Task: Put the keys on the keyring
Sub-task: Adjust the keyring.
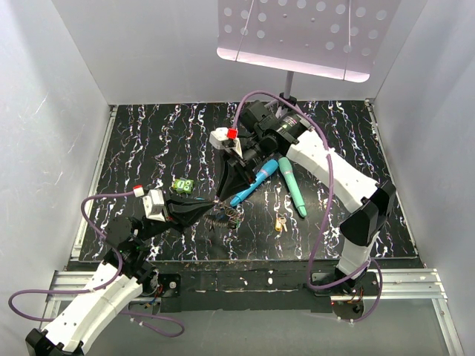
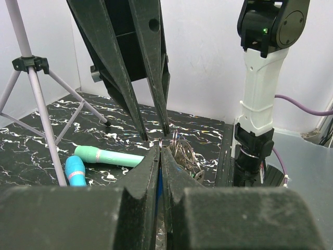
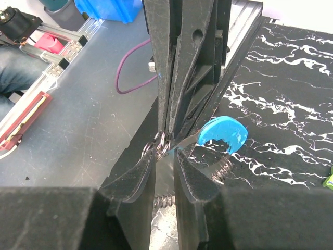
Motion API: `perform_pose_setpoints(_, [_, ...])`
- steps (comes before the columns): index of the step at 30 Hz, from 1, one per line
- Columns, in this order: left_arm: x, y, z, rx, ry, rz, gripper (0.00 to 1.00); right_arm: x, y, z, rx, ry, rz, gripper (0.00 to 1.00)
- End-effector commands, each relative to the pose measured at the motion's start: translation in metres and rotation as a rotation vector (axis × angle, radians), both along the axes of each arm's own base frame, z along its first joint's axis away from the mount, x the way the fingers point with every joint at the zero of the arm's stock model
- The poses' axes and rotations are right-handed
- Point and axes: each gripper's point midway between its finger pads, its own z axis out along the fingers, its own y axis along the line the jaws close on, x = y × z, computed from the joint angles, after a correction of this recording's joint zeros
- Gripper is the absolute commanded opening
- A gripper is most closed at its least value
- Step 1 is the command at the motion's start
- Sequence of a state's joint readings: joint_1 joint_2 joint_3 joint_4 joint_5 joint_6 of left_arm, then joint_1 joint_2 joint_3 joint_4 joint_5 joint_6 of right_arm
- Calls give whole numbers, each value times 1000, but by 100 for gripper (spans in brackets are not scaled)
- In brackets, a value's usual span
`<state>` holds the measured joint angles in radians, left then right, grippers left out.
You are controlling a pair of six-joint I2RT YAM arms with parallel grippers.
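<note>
Jaws of left gripper (image 2: 160, 152) clamp on keyring (image 2: 185, 152); right gripper (image 3: 164, 154) jaws, narrowly parted, are at its wire.

The keyring (image 1: 226, 216) was a bunch of grey wire loops near the middle of the table (image 1: 148, 133). The blue key (image 3: 223, 136) was tilted, its thin end at the loops. The yellow key (image 1: 280, 222) lay flat at the keyring's 3 o'clock, and the green key (image 1: 182, 185) (too small to see well) lay at its 10 o'clock.
</note>
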<state>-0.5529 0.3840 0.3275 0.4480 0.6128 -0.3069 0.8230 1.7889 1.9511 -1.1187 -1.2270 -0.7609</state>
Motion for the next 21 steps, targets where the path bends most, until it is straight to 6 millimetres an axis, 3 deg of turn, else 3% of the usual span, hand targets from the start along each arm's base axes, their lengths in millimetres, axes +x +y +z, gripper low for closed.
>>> perform_pose_setpoints(1, [-3, 6, 28, -53, -78, 24, 0, -5, 1, -3, 4, -9, 17, 28])
perform_pose_setpoints(9, [0, 7, 28, -53, -78, 41, 0, -12, 0, -6, -1, -20, 35, 26])
perform_pose_setpoints(12, [1, 7, 27, -56, -75, 46, 0, -13, 0, -7, -6, -21, 38, 19])
perform_pose_setpoints(15, [1, 8, 26, -63, -73, 50, 0, -15, -1, -11, -17, -25, 45, 1])
perform_pose_setpoints(21, [3, 10, 19, -63, -19, 62, 0, -15, -5, -13, -56, -50, 35, 1])
